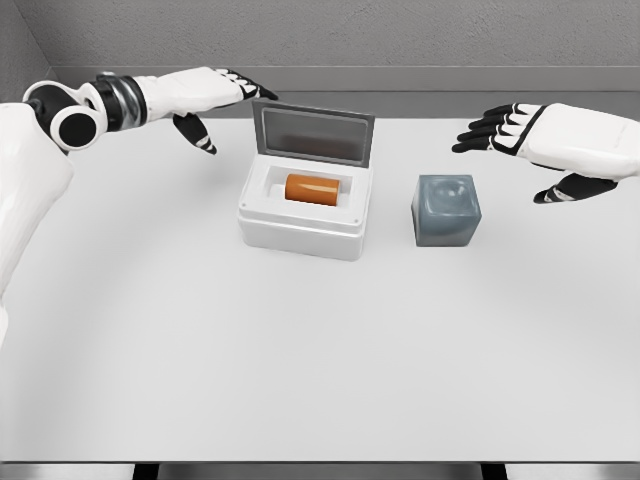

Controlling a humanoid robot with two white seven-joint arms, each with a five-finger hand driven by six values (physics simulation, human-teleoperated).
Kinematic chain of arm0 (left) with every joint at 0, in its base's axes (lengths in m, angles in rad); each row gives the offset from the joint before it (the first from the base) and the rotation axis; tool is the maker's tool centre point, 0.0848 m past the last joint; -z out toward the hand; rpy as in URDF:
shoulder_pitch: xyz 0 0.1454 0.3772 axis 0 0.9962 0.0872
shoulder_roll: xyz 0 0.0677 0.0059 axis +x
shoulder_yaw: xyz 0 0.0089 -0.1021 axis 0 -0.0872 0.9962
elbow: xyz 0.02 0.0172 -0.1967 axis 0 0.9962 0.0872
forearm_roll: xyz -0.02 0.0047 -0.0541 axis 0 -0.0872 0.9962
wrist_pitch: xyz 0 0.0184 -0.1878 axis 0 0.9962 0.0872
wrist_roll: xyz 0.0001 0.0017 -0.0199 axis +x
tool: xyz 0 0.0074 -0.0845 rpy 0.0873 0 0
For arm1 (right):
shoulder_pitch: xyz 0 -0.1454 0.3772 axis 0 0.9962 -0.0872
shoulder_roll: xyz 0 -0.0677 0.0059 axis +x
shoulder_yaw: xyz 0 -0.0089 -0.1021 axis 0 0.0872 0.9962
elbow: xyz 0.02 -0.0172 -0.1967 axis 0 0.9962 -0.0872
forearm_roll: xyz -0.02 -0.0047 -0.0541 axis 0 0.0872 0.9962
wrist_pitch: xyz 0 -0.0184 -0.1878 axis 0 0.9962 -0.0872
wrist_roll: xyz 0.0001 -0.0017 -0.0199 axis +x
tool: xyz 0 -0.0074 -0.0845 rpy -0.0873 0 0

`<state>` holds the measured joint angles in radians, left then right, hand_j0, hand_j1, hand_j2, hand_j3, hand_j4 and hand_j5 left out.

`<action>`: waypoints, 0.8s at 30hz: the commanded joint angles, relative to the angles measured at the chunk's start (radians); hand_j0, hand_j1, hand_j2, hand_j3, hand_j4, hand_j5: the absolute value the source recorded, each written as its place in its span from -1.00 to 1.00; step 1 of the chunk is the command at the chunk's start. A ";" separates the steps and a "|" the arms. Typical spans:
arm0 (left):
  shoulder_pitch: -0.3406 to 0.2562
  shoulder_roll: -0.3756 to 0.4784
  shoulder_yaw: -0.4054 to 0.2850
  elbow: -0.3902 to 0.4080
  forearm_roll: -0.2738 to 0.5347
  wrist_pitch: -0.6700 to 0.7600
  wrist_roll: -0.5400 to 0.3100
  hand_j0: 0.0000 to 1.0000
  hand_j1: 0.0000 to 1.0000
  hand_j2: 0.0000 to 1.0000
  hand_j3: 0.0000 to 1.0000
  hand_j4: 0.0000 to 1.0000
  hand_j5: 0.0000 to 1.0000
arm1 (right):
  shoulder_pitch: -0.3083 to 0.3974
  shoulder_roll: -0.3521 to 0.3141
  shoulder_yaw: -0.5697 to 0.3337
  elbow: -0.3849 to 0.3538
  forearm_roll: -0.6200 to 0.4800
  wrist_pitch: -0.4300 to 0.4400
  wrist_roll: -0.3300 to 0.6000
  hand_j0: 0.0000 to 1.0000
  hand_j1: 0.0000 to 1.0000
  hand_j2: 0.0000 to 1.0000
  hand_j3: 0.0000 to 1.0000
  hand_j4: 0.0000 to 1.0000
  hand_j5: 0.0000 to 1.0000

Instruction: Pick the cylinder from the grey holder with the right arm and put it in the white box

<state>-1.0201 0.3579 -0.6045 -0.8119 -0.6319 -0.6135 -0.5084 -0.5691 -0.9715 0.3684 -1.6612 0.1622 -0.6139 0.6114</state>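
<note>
Head view, 1 frame. The orange cylinder (314, 188) lies on its side in the recess of the white box (300, 232), long axis running left to right. The box lid (313, 134) stands raised at the back edge, grey inner face toward me. The grey holder (446, 210) sits just to the right of the box, apart from it, with a round socket in its top.

My right hand (535, 140) hovers above the table (320, 360), up and to the right of the holder, touching neither holder nor box. Its fingers (482, 128) are spread and extended toward the left, thumb hanging below; nothing is in the grasp.

My left hand (205, 95) hangs at the upper left, beyond the left rear corner of the box. Fingers relaxed and stretched out, tips near the lid's left edge, thumb pointing down, holding nothing
</note>
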 commanded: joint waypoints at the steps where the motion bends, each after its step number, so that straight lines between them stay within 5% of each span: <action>1: 0.002 0.013 -0.006 -0.018 0.006 0.003 0.001 1.00 1.00 1.00 1.00 1.00 1.00 | 0.000 -0.001 0.000 0.000 -0.006 0.003 -0.001 1.00 1.00 1.00 1.00 1.00 1.00; 24: 0.005 0.082 -0.029 -0.052 0.006 0.003 0.001 1.00 1.00 1.00 1.00 1.00 1.00 | 0.002 -0.001 0.000 0.000 -0.006 0.003 -0.001 1.00 1.00 1.00 1.00 1.00 1.00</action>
<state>-1.0155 0.4331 -0.6308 -0.8582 -0.6322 -0.6133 -0.5084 -0.5676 -0.9715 0.3684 -1.6612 0.1622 -0.6139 0.6114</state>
